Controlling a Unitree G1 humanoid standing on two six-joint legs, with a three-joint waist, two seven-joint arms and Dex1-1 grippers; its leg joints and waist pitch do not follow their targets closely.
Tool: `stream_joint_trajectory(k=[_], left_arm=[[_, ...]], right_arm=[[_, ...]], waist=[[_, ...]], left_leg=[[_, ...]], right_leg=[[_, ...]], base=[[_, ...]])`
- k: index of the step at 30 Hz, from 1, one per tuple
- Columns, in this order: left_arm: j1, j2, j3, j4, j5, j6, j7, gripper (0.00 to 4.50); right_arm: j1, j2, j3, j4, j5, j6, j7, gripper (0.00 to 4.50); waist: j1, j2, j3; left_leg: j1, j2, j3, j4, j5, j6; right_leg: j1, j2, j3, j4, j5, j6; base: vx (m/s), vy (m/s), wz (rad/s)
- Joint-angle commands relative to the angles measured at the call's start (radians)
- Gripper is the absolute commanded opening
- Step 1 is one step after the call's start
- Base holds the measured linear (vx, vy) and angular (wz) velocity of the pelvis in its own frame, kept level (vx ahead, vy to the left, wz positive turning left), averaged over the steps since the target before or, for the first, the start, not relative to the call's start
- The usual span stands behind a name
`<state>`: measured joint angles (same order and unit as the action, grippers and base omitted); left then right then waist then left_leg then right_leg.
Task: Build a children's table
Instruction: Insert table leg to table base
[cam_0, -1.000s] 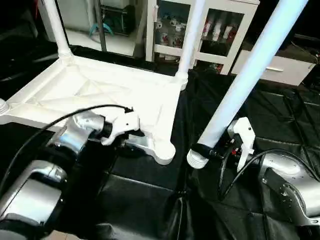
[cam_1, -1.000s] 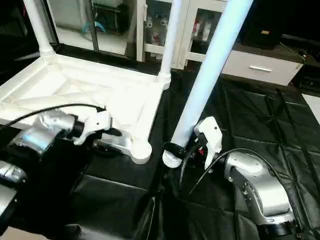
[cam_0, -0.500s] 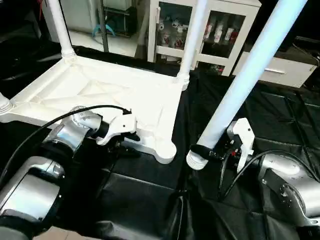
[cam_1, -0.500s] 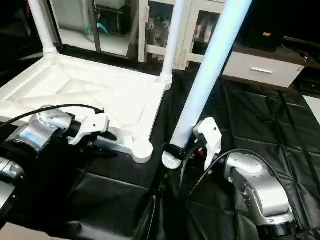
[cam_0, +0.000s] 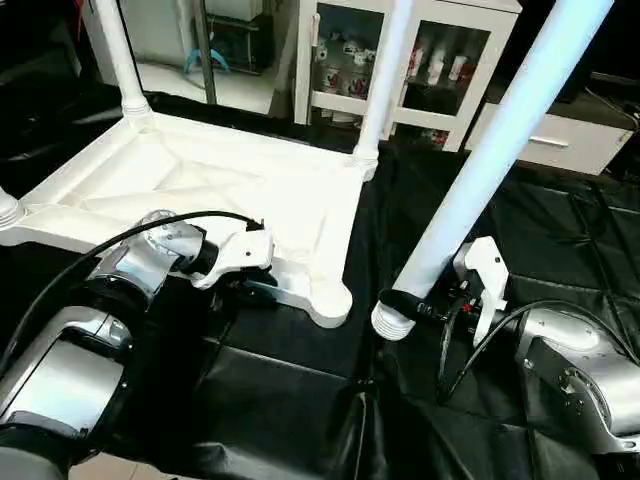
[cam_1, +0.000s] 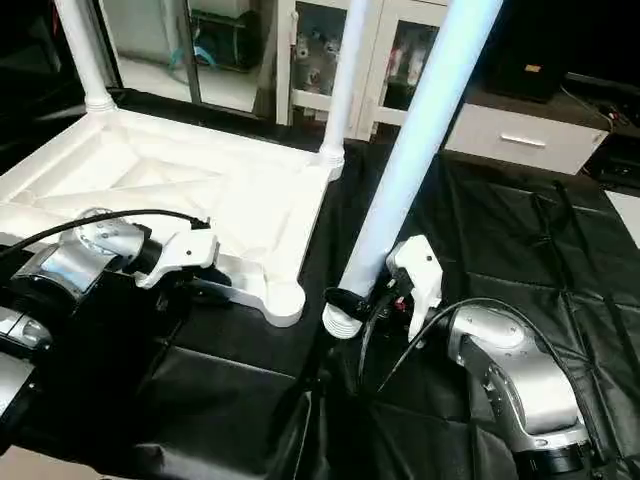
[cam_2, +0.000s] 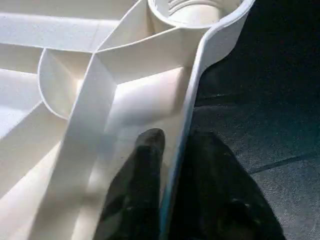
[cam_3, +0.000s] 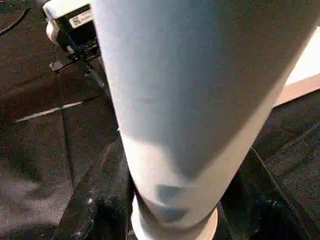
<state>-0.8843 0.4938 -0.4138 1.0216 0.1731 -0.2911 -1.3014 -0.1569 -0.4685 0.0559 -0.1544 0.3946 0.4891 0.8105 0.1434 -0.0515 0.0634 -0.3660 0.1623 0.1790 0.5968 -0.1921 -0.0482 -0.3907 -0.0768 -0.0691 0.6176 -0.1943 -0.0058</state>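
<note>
The white tabletop (cam_0: 200, 180) lies upside down on the black cloth, ribs up. Two white legs (cam_0: 118, 50) (cam_0: 385, 70) stand in its far corner sockets. The near right socket (cam_0: 330, 300) is empty. My left gripper (cam_0: 262, 290) is shut on the tabletop's near rim beside that socket; in the left wrist view one black finger (cam_2: 145, 170) lies inside the rim wall and the other outside. My right gripper (cam_0: 420, 305) is shut on another leg (cam_0: 480, 170), tilted, with its threaded end (cam_0: 392, 322) low beside the empty socket. That leg (cam_3: 190, 100) looms close in the right wrist view.
A glass-door cabinet (cam_0: 440, 60) and a white drawer unit (cam_0: 570, 140) stand behind the work area. Black cloth (cam_0: 280, 390) covers the floor around the tabletop. A third socket with a leg stub (cam_0: 5, 210) sits at the left edge.
My left gripper's fingers have come together on the tabletop's rim. The right arm and its leg have stayed put.
</note>
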Motion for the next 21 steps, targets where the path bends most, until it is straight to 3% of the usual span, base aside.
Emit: stream_joint_trajectory(k=[1,8,11,13,14,16,18,21], left_arm=[[-0.015,-0.006,-0.020,0.006,0.020,-0.011,-0.008,0.79],[0.021,-0.030,-0.034,0.008,0.041,-0.029,-0.011,0.34],[0.098,-0.063,-0.049,-0.028,0.046,-0.006,0.009,0.25],[0.147,-0.092,-0.034,-0.064,0.019,0.032,0.032,0.12],[0.165,-0.107,-0.026,-0.080,0.006,0.053,0.042,0.09],[0.199,-0.136,-0.004,-0.119,-0.021,0.114,0.079,0.02],[0.218,-0.159,0.018,-0.152,-0.040,0.165,0.115,0.02],[0.245,-0.181,0.037,-0.210,-0.053,0.197,0.153,0.02]], right_arm=[[0.004,-0.013,-0.001,-0.028,-0.002,-0.016,0.001,1.88],[-0.010,0.004,-0.016,-0.021,-0.008,-0.023,-0.029,1.88],[-0.064,0.058,-0.072,0.018,-0.018,0.000,-0.152,1.88],[-0.086,0.072,-0.084,0.028,-0.023,0.035,-0.200,1.88],[-0.092,0.075,-0.085,0.027,-0.024,0.054,-0.214,1.88],[-0.100,0.074,-0.082,0.013,-0.026,0.108,-0.238,1.88],[-0.107,0.072,-0.074,-0.002,-0.017,0.154,-0.243,1.88],[-0.116,0.075,-0.061,-0.020,0.009,0.204,-0.238,1.88]], waist=[[0.001,0.013,-0.071],[0.000,0.016,-0.072],[-0.003,0.016,-0.071],[-0.008,0.018,-0.071],[-0.008,0.016,-0.062],[-0.006,0.019,-0.062],[-0.005,0.022,-0.063],[-0.005,0.015,-0.063]], left_leg=[[0.024,0.082,-0.030,-0.080,-0.184,-0.022],[0.025,0.082,-0.029,-0.079,-0.177,-0.017],[0.022,0.081,-0.029,-0.081,-0.178,-0.018],[0.024,0.081,-0.028,-0.083,-0.193,-0.025],[0.031,0.079,-0.025,-0.086,-0.260,-0.031],[0.039,0.082,-0.026,-0.088,-0.294,-0.039],[0.044,0.083,-0.028,-0.089,-0.312,-0.044],[0.037,0.080,-0.030,-0.091,-0.311,-0.037]], right_leg=[[0.046,-0.104,0.058,-0.054,-0.039,-0.254],[0.047,-0.104,0.057,-0.053,-0.015,-0.263],[0.047,-0.104,0.057,-0.054,-0.027,-0.264],[0.048,-0.105,0.059,-0.055,-0.068,-0.263],[0.043,-0.105,0.061,-0.073,-0.198,-0.240],[0.040,-0.106,0.063,-0.079,-0.273,-0.224],[0.037,-0.105,0.064,-0.082,-0.295,-0.214],[0.037,-0.107,0.063,-0.089,-0.339,-0.181]], base=[[0.000,0.000,0.00],[0.000,0.000,0.00],[0.000,0.000,0.00],[0.000,0.000,0.00],[0.000,0.000,0.00],[0.000,0.000,0.00],[0.000,0.000,0.00],[0.000,0.000,0.00]])
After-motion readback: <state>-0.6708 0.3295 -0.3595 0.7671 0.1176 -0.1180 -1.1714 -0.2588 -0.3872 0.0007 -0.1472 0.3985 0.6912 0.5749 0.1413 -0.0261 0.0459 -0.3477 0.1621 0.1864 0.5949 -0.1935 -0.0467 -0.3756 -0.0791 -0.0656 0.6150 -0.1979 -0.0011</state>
